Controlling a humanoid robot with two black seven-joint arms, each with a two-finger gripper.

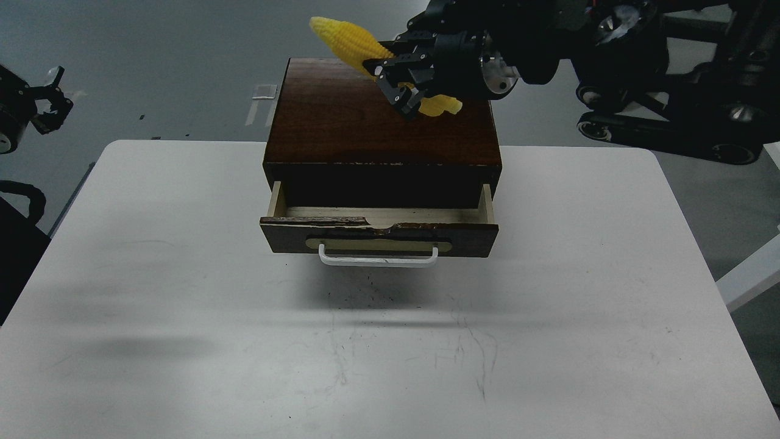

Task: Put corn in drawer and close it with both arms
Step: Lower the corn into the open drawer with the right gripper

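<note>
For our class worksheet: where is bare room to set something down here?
White table is bare left, right and front of the wooden box. Crowded: the box top, where the right gripper holds the corn; the open drawer gap is narrow.

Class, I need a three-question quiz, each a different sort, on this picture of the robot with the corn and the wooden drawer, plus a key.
1. True or false: the corn already lies inside the drawer.
2. Which gripper holds the corn? A. left gripper B. right gripper C. neither
3. Fill in: the drawer with the white handle is pulled ____.

Key:
1. False; it is held above the box top.
2. B; the right gripper is closed around the cob's middle, and the left one is off to the side by the table edge.
3. Open; its pale interior shows.
</note>
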